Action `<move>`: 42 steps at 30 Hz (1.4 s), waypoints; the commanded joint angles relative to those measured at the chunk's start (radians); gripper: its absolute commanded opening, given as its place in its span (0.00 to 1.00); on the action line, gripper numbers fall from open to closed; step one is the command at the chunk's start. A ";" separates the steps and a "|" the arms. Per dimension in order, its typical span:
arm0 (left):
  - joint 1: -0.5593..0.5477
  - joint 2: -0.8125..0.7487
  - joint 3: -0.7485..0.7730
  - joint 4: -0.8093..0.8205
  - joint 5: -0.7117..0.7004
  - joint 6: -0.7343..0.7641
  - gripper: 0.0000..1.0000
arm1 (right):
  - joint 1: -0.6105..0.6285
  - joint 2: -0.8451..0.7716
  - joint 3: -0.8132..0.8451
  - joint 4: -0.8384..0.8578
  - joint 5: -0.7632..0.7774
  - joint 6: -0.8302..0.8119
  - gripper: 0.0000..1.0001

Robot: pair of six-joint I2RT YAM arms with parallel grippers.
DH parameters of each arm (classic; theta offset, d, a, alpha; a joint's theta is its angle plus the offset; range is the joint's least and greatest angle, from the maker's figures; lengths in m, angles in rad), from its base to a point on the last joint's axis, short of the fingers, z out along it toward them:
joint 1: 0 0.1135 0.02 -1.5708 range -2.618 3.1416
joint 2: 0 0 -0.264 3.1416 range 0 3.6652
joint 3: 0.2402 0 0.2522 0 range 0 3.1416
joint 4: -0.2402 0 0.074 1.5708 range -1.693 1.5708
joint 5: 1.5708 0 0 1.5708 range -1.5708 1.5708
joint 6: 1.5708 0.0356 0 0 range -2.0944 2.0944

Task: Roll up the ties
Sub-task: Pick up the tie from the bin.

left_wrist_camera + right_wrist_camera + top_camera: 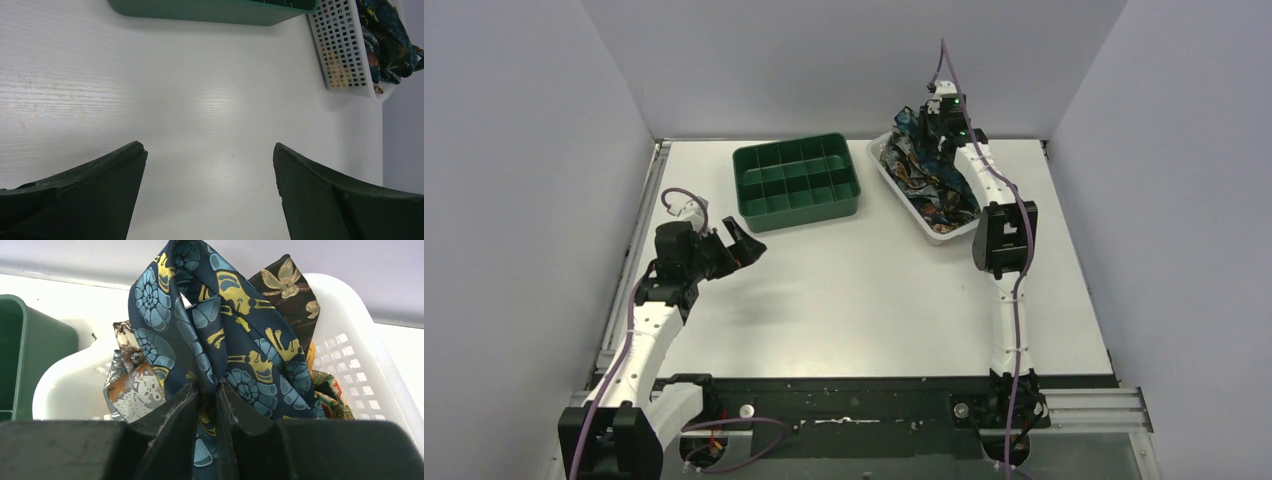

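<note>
A navy patterned necktie (pixel 220 340), limp and slippery-looking, bunches up from the heap in the white mesh basket (pixel 350 345) at the far right of the desk (pixel 844 290). The right gripper (pixel 207 390) pinches one fold; a tail end would probably snag less. The left gripper (pixel 209 148) hangs spread over open desk near the green compartment tray (pixel 796 178).

Left tool (pixel 209 150) spread wide; right tool (pixel 207 387) pinched closed.
</note>
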 commanded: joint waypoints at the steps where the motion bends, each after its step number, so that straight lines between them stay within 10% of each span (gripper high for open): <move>1: -0.006 -0.020 0.000 0.003 0.020 0.004 0.97 | 0.007 -0.036 0.056 0.035 0.009 -0.011 0.10; 42: -0.006 -0.010 0.002 0.007 0.047 0.004 0.97 | -0.113 -0.554 -0.277 0.023 -0.214 0.022 0.00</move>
